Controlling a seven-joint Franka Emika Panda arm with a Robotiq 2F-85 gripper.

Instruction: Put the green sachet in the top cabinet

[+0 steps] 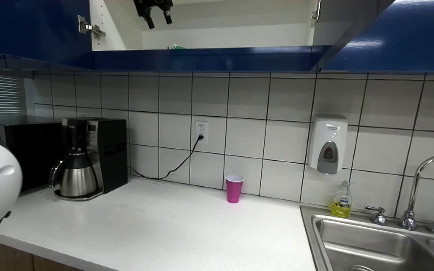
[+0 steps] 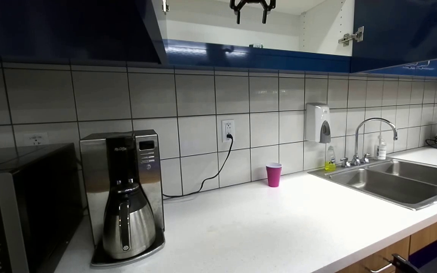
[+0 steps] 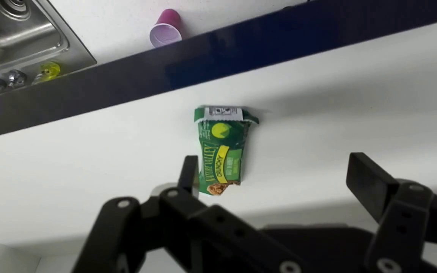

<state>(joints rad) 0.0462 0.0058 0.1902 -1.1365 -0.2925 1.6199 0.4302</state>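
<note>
A white worktop (image 1: 187,226) runs along a tiled wall (image 1: 209,94) in a kitchen. Above it hangs the top cabinet (image 1: 209,58), dark blue outside and white inside, with its doors (image 1: 32,34) swung open to both sides. The green sachet (image 3: 224,151), printed "Nature Valley Crunchy", lies flat on the cabinet's white floor, face up. In the wrist view, its end with the white label points toward the blue front edge and is a little apart from it. In both exterior views, only a sliver of the sachet shows over that edge.

The black gripper (image 3: 274,168) hangs at the cabinet opening, its two fingers spread wide. In the wrist view, one finger crosses in front of the sachet's side; in both exterior views, the fingertips are higher than the sachet, apart from it.

On the worktop, an upright pink cup (image 2: 274,177) stands near the wall, between a coffee maker (image 1: 113,158) with a steel carafe (image 2: 140,231) and a metal sink (image 1: 313,237). A black cord (image 1: 158,178) runs from the coffee maker to a wall outlet (image 2: 228,127). Beside the coffee maker is a black microwave (image 2: 32,189). A bottle of yellow soap (image 1: 341,206) stands at the sink's back rim, near the curved faucet (image 1: 414,188), below a white wall dispenser (image 1: 328,130).
</note>
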